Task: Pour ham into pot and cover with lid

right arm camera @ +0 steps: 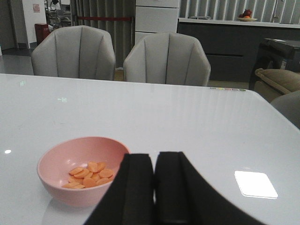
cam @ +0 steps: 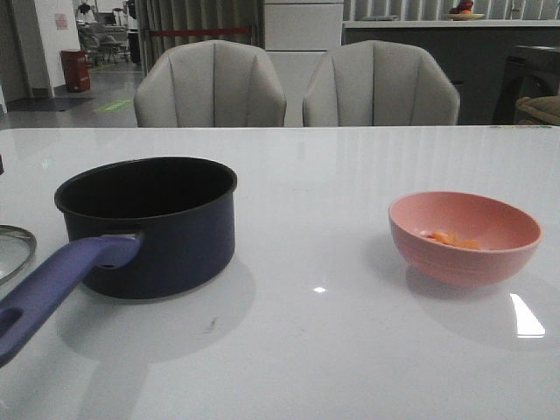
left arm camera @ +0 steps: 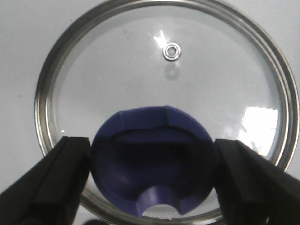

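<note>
Ham [right arm camera: 88, 175] lies as a small heap of orange-pink slices at the bottom of the pink bowl [cam: 465, 237], which you will find on the white desk [cam: 332, 350] toward the robot's right. Look to the left side of the desk for the pot [cam: 149, 226]: it stands upright and uncovered, black inside, with its long purple-blue handle [cam: 52, 293] reaching toward the near edge. Pot and bowl are well apart.

Just beside the pot, at the far left edge of the front view, you can see a sliver of the lid [left arm camera: 164, 79], lying flat on the desk. Your left gripper [left arm camera: 152, 168] hangs directly above it with its two black fingers [left arm camera: 56, 183] spread wide, one on either side of the purple-blue knob [left arm camera: 154, 154]; whether they touch the knob you cannot tell. A small metal vent hole [left arm camera: 171, 50] shows in the glass.

Your right gripper [right arm camera: 154, 187] is near the bowl, off to one side of it, with its fingers pressed together and nothing between them.

Two grey chairs [cam: 210, 87] stand behind the desk.
</note>
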